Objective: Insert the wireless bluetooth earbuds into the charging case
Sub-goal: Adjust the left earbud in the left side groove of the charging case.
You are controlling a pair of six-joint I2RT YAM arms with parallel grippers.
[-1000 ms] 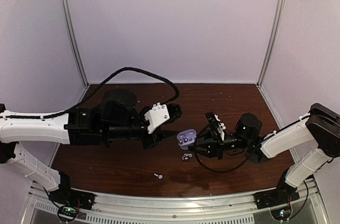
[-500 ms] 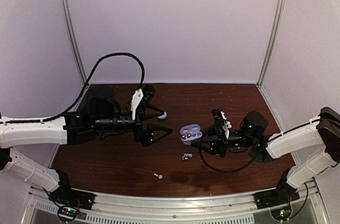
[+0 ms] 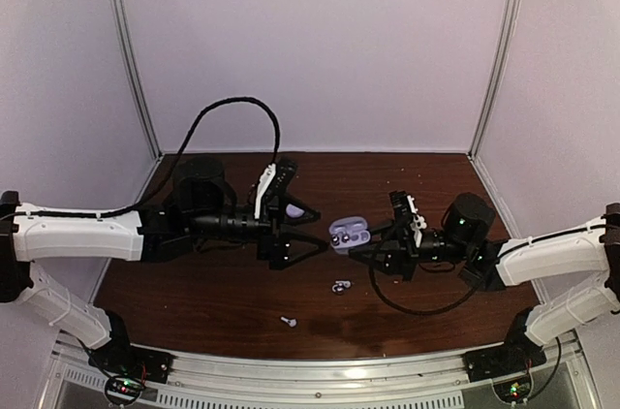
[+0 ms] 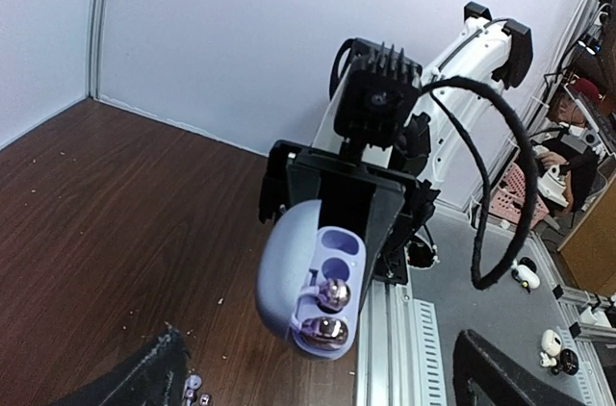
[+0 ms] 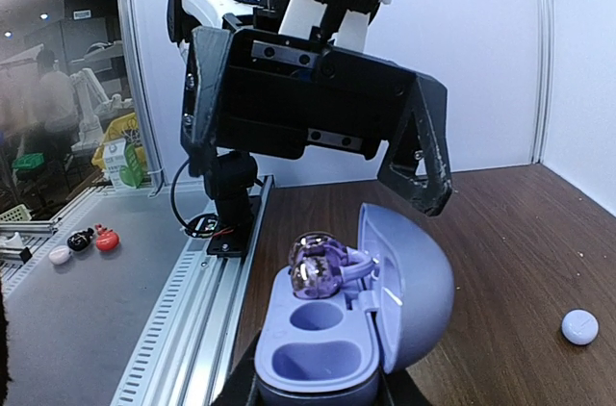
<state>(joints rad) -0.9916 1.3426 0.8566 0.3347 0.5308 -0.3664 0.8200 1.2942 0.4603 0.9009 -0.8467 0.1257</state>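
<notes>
Centre frame, the lilac charging case (image 4: 287, 271) hangs open above the brown table (image 4: 106, 223), clamped in the right gripper (image 4: 332, 218) reaching in from upper right. Two shiny earbuds (image 4: 333, 295) sit at its lower end. The left gripper (image 4: 322, 379) fingers (image 4: 144, 377) sit wide apart along the bottom edge.

In the top view the loose earbuds (image 3: 339, 285) on the surface (image 3: 213, 293), at 6 and 7 o'clock from the charging case (image 3: 349, 232), are too small to tell stem from head. A pale round thing (image 3: 294, 207) is half hidden behind the left tool (image 3: 318, 230). In the left wrist view that tool's fingers (image 4: 144, 379) are cut by the bottom edge. The right tool (image 3: 366, 242) is all but covered by the case in its own view.
</notes>
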